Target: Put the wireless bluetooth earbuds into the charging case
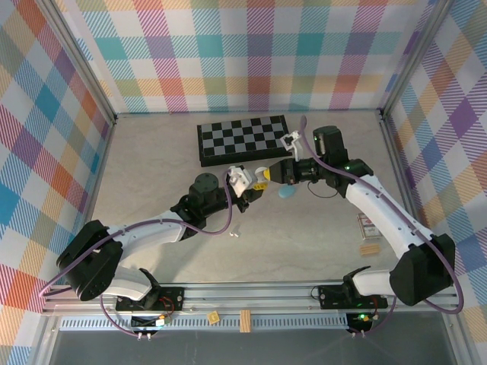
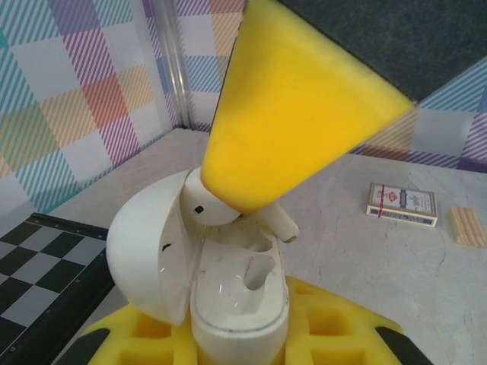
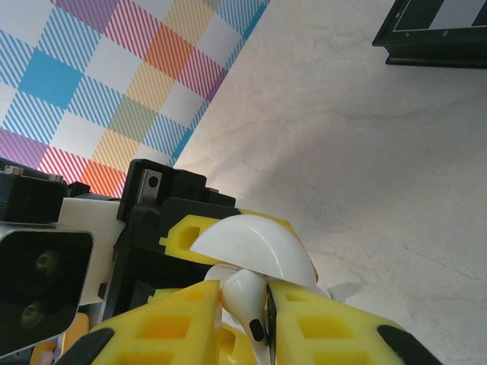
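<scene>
Reaching in from the left, the left gripper was clenched on the white charging case, whose base sat upright between yellow foam pads. The case stood open, its rounded lid swung back to the left and its glossy inner tray showing moulded hollows. Just above that tray hung a white earbud. It was a smooth, glossy bulb with a small dark spot on its side and a short stem slanting down to the right over the tray's far rim; whether it touched the case could not be told. The right gripper, coming from the right, grasped this earbud, its yellow fingers pinched on the bulb with only a narrow gap between them. Behind both grippers lay a chessboard on the pale table. Just below the right gripper a light blue case rested on the table, and further right, near the right arm, lay a card deck beside a wooden block
</scene>
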`<state>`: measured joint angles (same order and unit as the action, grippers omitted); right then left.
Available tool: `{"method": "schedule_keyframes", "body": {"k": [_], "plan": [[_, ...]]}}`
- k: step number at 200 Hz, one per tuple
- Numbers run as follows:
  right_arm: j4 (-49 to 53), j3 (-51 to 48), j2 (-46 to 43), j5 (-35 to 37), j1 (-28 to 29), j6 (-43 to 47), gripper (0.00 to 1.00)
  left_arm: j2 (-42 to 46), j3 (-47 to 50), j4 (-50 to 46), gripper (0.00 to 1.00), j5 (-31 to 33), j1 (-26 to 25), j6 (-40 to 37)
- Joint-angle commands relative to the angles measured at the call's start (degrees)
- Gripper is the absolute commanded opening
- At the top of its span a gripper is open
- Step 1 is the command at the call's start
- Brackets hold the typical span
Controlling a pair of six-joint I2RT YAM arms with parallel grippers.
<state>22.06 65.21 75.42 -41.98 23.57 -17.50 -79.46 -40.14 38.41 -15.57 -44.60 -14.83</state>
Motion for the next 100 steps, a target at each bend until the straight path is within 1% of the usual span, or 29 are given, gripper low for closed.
{"method": "schedule_keyframes", "body": {"k": [1,36,100], "plan": [[-4.26,-0.98,-2.76,0.0,-0.37,-0.7,0.23,-0.74,-2.35,3.24,0.06,-1.3,-0.5,1.49],[-8.76,-3.0,-5.25,0.48,-0.37,-1.3,0.23,-1.19,-3.2,2.69,0.07,-0.78,-0.56,3.03],[-12.57,-5.29,-8.04,4.0,-0.42,0.58,0.23,-1.6,-4.64,2.39,0.08,-2.15,-0.54,5.76]]}}
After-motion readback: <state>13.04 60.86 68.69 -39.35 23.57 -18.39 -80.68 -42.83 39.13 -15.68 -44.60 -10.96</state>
